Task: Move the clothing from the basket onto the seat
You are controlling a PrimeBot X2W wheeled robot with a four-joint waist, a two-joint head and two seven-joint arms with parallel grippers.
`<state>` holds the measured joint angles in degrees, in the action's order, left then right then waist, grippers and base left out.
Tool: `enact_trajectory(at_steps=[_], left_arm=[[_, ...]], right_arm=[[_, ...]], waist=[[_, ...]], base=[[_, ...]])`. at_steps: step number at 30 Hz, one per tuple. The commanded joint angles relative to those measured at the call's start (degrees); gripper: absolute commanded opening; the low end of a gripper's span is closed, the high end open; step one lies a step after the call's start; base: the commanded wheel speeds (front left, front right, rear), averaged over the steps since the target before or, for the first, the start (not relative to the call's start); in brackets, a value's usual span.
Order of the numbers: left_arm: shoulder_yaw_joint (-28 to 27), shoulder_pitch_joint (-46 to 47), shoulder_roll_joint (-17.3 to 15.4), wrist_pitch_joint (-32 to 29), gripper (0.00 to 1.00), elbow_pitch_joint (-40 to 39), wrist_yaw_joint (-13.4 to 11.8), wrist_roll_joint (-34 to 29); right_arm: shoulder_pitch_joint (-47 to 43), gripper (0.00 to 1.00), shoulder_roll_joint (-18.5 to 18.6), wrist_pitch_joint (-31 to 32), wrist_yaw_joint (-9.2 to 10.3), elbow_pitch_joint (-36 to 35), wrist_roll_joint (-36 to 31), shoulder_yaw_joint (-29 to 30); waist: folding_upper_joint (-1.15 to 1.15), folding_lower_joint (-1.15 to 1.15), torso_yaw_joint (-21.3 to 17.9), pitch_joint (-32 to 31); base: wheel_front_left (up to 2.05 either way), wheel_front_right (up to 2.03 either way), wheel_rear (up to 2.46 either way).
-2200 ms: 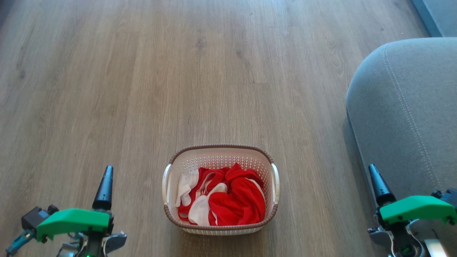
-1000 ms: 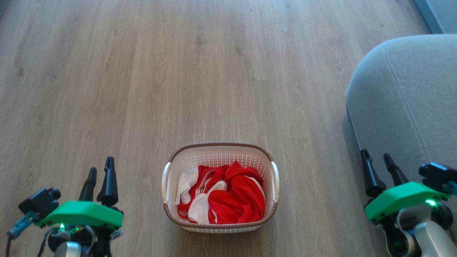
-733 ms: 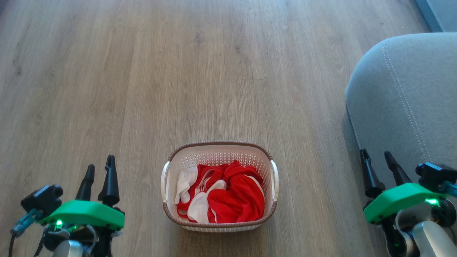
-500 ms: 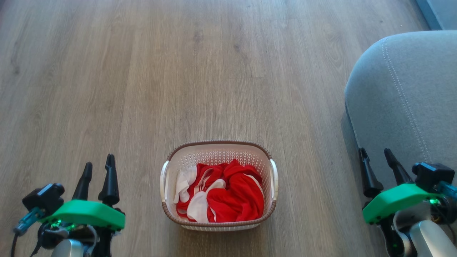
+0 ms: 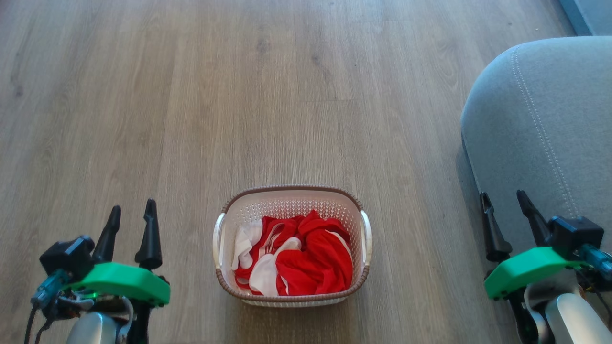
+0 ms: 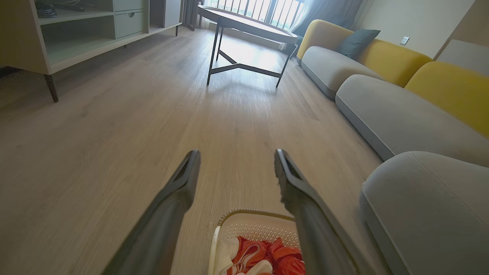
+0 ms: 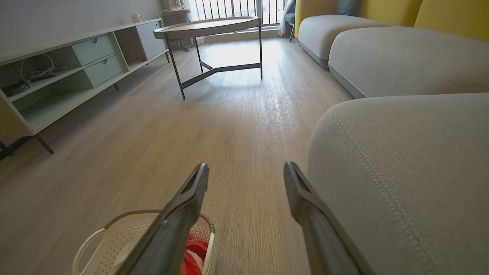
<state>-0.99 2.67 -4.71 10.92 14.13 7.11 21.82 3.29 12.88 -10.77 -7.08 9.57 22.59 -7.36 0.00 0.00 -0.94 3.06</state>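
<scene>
The cream basket (image 5: 290,196) with its brown rim stands on the wood floor at the lower middle of the head view, with the red and white clothing (image 5: 299,260) bundled inside. The grey seat (image 5: 545,134) rises at the right. My left gripper (image 5: 133,210) hovers open to the left of the basket, and my right gripper (image 5: 504,198) hovers open beside the seat's front corner; both hold nothing. In the left wrist view the basket (image 6: 252,223) and clothing (image 6: 275,258) lie below the open left gripper (image 6: 237,158). The right wrist view has the basket (image 7: 126,233), the seat (image 7: 401,160) and the open right gripper (image 7: 246,170).
A round coffee table (image 6: 244,25) on dark metal legs stands further down the room. A low shelf unit (image 7: 57,72) with drawers runs along the left wall. More grey sofa seats with yellow backs (image 6: 382,103) line the right side. Bare wood floor (image 5: 239,95) stretches beyond the basket.
Both grippers have crept a little forward and turned a lot, staying open. The whole head view has shifted slightly, so the camera moved. Basket and clothing lie as before.
</scene>
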Motion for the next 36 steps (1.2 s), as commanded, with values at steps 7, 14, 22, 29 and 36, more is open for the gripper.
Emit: enact_trajectory(at_steps=[7,14,22,29,36], left_arm=[[-1.4,3.0,-1.7,1.9,1.00,-1.7,0.3,-5.9],[-1.2,3.2,-2.1,3.1,1.00,-1.4,0.4,-10.0],[-1.2,3.3,-2.3,4.1,1.00,-1.2,0.4,-13.6],[-1.3,3.4,-2.4,4.1,1.00,-1.1,0.4,-13.5],[-1.3,3.6,-2.4,4.1,1.00,-0.9,0.4,-13.5]], right_arm=[[1.6,1.00,1.3,-2.1,-0.37,-2.5,-3.4,-1.0],[1.5,1.00,2.0,-3.3,-0.39,-2.7,-5.9,-1.4],[1.3,1.00,2.4,-4.2,-0.41,-3.0,-8.2,-1.7],[1.4,1.00,2.3,-4.2,-0.41,-2.8,-8.0,-1.6],[1.5,1.00,2.1,-4.2,-0.41,-2.8,-8.0,-1.6]], waist=[[0.00,0.00,-0.1,0.1],[0.00,0.00,-0.2,0.4],[0.00,0.00,-0.2,0.5],[0.00,0.00,-0.3,0.6],[0.00,0.00,-0.2,0.9]], base=[[0.00,0.00,0.00],[0.00,0.00,0.00],[0.00,0.00,0.00],[0.00,0.00,0.00],[0.00,0.00,0.00]])
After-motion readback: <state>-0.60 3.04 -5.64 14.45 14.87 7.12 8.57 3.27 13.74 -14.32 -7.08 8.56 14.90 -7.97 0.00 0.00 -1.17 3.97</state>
